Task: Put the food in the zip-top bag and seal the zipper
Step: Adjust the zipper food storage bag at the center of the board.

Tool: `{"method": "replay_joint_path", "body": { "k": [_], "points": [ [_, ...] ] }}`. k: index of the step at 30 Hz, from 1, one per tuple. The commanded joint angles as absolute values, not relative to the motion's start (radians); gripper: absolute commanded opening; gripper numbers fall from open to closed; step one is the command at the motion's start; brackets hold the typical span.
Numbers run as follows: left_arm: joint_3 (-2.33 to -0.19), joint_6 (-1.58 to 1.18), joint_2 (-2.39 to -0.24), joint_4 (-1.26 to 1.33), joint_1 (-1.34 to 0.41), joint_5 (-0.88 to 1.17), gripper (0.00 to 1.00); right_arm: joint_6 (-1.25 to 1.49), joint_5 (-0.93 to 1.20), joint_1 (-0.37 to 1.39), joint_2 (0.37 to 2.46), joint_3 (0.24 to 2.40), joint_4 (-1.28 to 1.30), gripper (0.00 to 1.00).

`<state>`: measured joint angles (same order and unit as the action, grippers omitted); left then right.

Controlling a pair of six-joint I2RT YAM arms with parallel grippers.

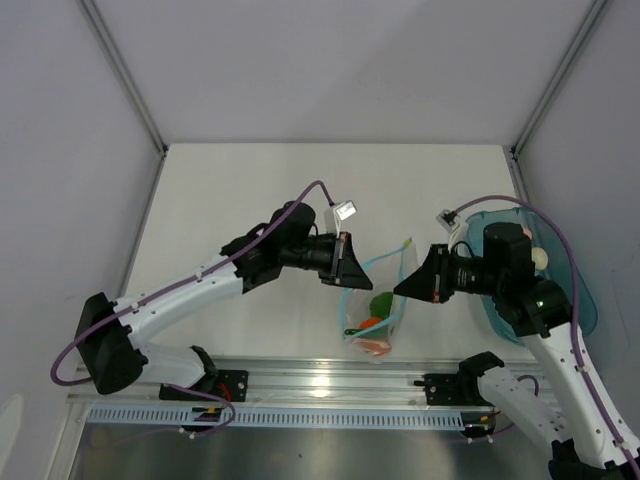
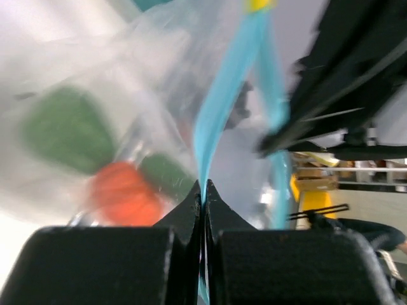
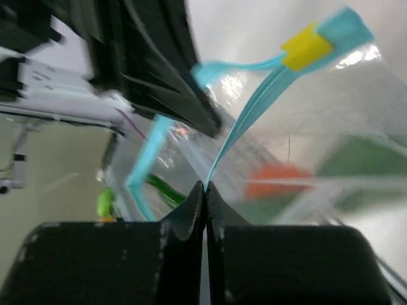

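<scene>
The clear zip-top bag (image 1: 378,318) hangs between my two grippers, above the table's front edge, with its mouth open. The green food (image 1: 381,303) and the orange-red food (image 1: 372,324) lie inside it. My left gripper (image 1: 349,262) is shut on the left side of the teal zipper (image 1: 383,258), as the left wrist view shows (image 2: 203,185). My right gripper (image 1: 400,287) is shut on the zipper's right side, seen in the right wrist view (image 3: 205,185). The yellow slider (image 3: 307,46) sits at the far end of the strip. One pale egg (image 1: 541,257) and one pinkish one lie in the tray on the right.
A translucent teal tray (image 1: 588,300) sits at the right edge, partly under my right arm. A metal rail (image 1: 320,385) runs along the near edge, just below the hanging bag. White walls enclose the table on three sides.
</scene>
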<state>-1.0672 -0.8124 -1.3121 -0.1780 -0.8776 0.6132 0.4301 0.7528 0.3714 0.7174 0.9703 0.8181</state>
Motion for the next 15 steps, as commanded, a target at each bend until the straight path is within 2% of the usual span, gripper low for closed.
{"method": "replay_joint_path", "body": {
  "k": [1, 4, 10, 15],
  "points": [
    [-1.152, -0.635, -1.25, -0.395, -0.877, 0.507, 0.01, 0.59, 0.884, 0.376, 0.747, 1.081, 0.574, 0.0],
    [-1.135, -0.588, -1.178, -0.443, -0.885, 0.469, 0.01, 0.687, 0.891, 0.376, 0.79, 1.088, 0.52, 0.0],
    [-1.054, -0.597, -1.184, -0.431, -0.854, 0.485, 0.01, 0.666, 0.873, 0.371, 0.893, 0.888, 0.482, 0.0],
    [-1.046, -0.624, -1.115, -0.374, -0.854, 0.5, 0.01, 0.598, 0.812, 0.379, 0.867, 0.96, 0.551, 0.0]
  ]
}}
